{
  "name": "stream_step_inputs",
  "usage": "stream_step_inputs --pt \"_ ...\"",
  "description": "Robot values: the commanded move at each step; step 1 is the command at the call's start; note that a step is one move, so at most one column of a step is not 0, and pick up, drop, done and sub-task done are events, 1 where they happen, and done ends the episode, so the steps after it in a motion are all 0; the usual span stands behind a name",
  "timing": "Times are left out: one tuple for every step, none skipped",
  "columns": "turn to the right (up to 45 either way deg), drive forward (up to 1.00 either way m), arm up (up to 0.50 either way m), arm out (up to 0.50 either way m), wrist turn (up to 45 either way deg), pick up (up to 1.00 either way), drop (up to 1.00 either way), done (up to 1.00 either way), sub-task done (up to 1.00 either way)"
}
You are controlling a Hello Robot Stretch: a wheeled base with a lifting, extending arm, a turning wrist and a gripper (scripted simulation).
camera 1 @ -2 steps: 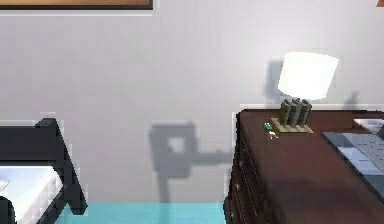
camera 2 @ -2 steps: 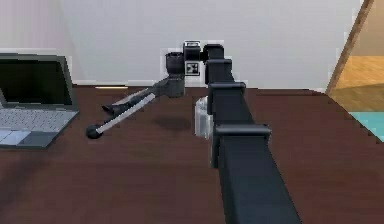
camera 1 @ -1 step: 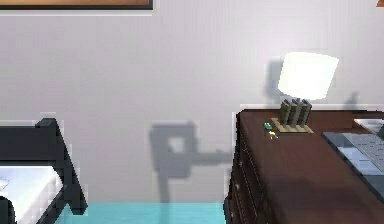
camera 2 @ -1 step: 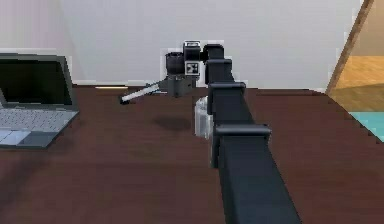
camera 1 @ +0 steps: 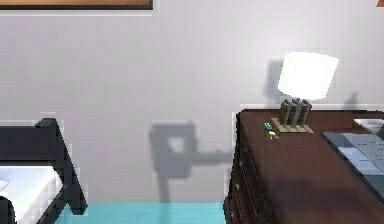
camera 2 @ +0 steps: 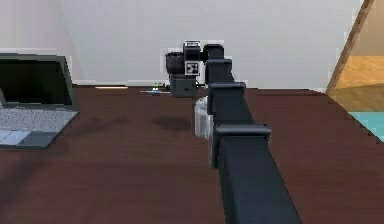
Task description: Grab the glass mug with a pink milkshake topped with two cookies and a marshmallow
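The gripper [camera 2: 182, 86] hung over the desk [camera 2: 110, 150] — presumably after the pale glassy shape [camera 2: 202, 118] short of its fingers; whether it held anything couldn't be told.

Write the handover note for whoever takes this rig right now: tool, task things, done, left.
Tool: out over the dark desk near the wall; cannot tell whether it holds anything.
Mug: a pale glassy shape seems to stand on the desk beside the arm; no pink seen, so unconfirmed.
Done: arm extended over the desk.
Left: confirm the mug, grab it, lift clear.
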Motion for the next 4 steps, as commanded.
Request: stream_step_inputs --pt "0.0 0.0 0.0 0.0 24.0 0.0 0.0 0.0 0.0" --pt "0.0 0.0 -0.2 0.0 0.0 0.0 0.0 0.0 0.0" --pt "0.0 0.0 0.0 0.0 0.0 1.0 0.0 0.0 0.0" --pt "0.0 0.0 0.1 0.0 0.0 0.0 0.0 0.0 0.0"
